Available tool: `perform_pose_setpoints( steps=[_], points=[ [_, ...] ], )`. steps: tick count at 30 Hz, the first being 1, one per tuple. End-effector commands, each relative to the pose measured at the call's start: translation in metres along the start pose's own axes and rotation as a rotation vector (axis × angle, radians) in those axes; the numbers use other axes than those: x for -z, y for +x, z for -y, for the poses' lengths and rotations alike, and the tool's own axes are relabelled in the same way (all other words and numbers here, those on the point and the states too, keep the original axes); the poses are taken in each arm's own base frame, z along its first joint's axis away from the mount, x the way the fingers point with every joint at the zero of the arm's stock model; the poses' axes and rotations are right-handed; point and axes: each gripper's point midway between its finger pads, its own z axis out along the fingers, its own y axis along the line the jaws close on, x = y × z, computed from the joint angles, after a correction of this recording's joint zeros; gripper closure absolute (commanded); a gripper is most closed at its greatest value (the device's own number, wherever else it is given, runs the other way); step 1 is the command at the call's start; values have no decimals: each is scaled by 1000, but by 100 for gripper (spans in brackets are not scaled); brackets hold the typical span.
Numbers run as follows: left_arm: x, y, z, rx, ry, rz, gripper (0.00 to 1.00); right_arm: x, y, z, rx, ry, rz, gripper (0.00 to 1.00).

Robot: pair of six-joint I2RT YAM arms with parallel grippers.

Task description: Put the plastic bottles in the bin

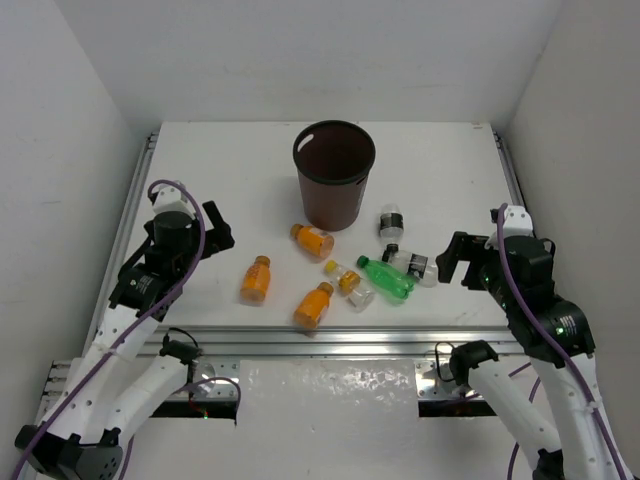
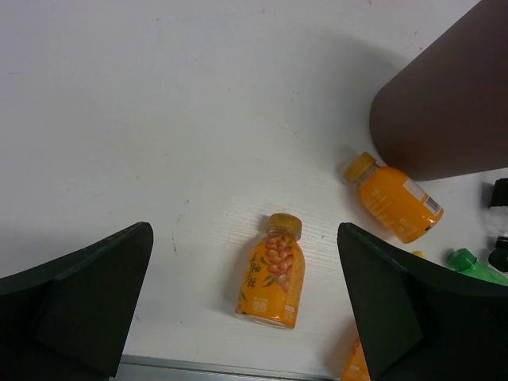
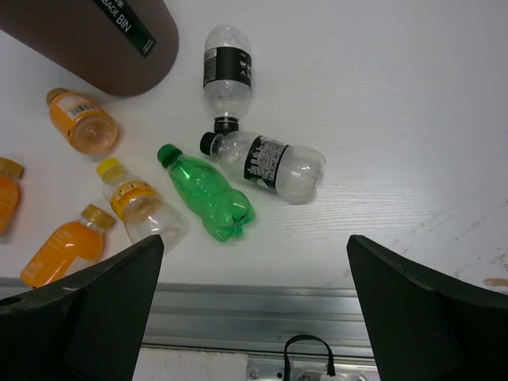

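Observation:
The dark brown bin (image 1: pixel 334 195) stands upright at the table's middle back. Three orange bottles lie in front of it: one near its base (image 1: pixel 312 240), one to the left (image 1: pixel 256 279), one near the front rail (image 1: pixel 314 305). A clear yellow-capped bottle (image 1: pixel 352 284), a green bottle (image 1: pixel 387 276) and two clear black-labelled bottles (image 1: pixel 390 222) (image 1: pixel 415 264) lie to the right. My left gripper (image 1: pixel 216 230) is open and empty; in its wrist view (image 2: pixel 244 262) it hovers over the left orange bottle (image 2: pixel 271 274). My right gripper (image 1: pixel 458 258) is open and empty (image 3: pixel 254 270), right of the green bottle (image 3: pixel 208 194).
An aluminium rail (image 1: pixel 330 340) runs along the table's front edge, and another rail (image 1: pixel 135 210) along the left side. White walls close in the table at the back and both sides. A black cable loop (image 3: pixel 308 353) sits below the front rail.

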Motion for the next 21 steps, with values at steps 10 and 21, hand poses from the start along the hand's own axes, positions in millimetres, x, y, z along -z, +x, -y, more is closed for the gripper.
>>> perform_pose_setpoints(
  steps=[10, 21],
  points=[
    [-15, 12, 26, 47, 59, -142, 0, -1, -1, -30, -18, -168, 15, 1],
    [-83, 137, 45, -67, -75, -537, 0, -16, 27, -61, -16, -337, -134, 1]
  ],
)
